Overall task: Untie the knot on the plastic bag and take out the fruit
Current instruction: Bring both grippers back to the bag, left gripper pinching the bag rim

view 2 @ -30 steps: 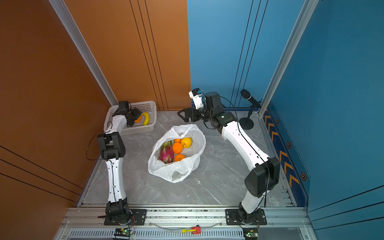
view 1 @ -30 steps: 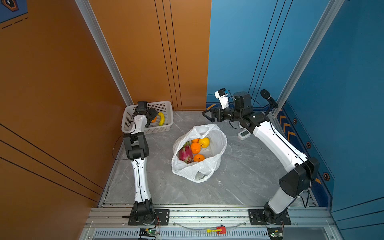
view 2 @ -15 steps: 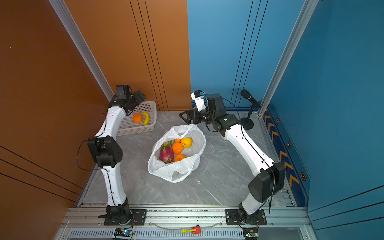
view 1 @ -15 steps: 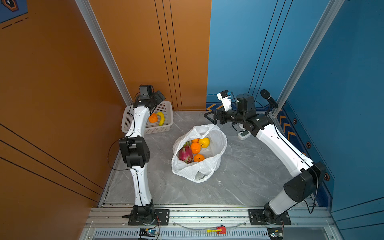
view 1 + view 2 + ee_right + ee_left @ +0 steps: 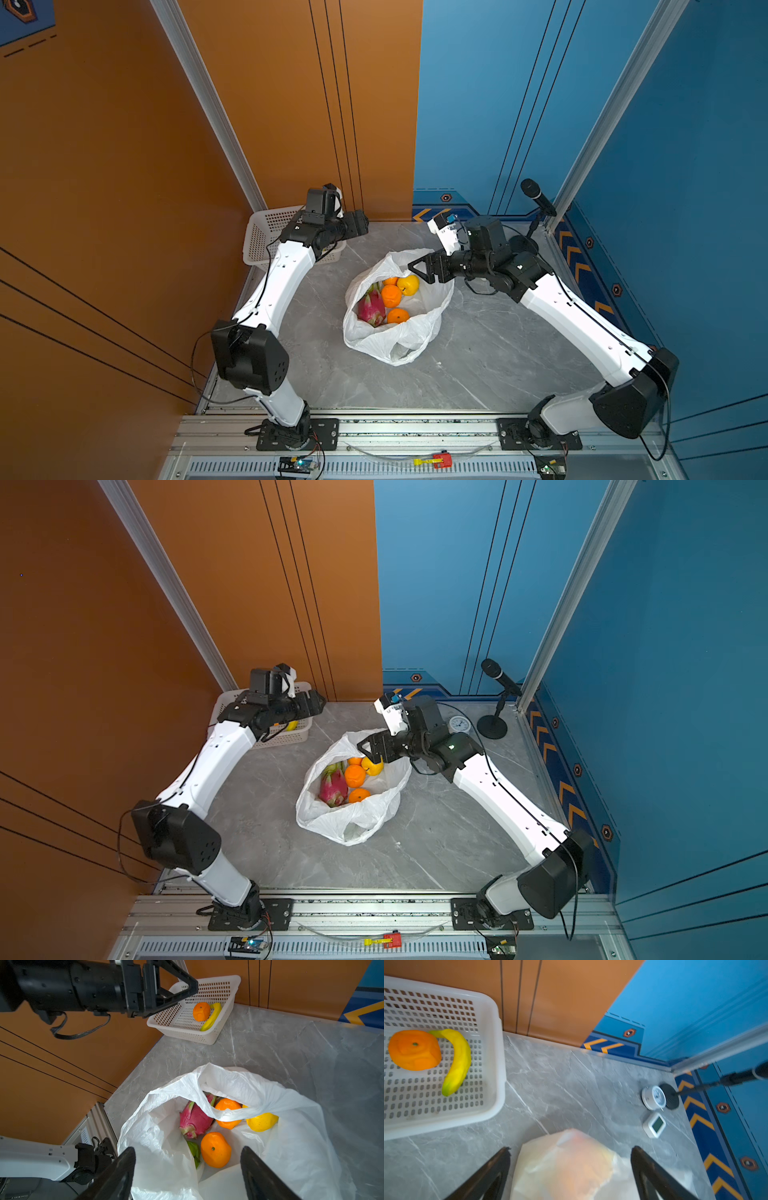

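In both top views the plastic bag (image 5: 395,332) lies open on the table (image 5: 478,353) with no knot showing and fruit (image 5: 390,296) inside. The right gripper (image 5: 419,270) hovers at its far rim, the left gripper (image 5: 362,227) by the basket (image 5: 266,232). The left wrist view shows the left jaws apart, empty. In the right wrist view the right jaws stand apart above an orange (image 5: 215,1150). It looks firm, smooth and light, best pinched across its middle, clear of the thin, clingy film.

No legible text, brand or number anywhere. Round white dial (image 5: 653,1097) and square white display unit (image 5: 654,1125), on grey marble desk (image 5: 560,1084) beyond left gripper (image 5: 571,1149): faces too blurred. Orange chevron signs (image 5: 602,1045) on blue wall skirting (image 5: 633,1051).
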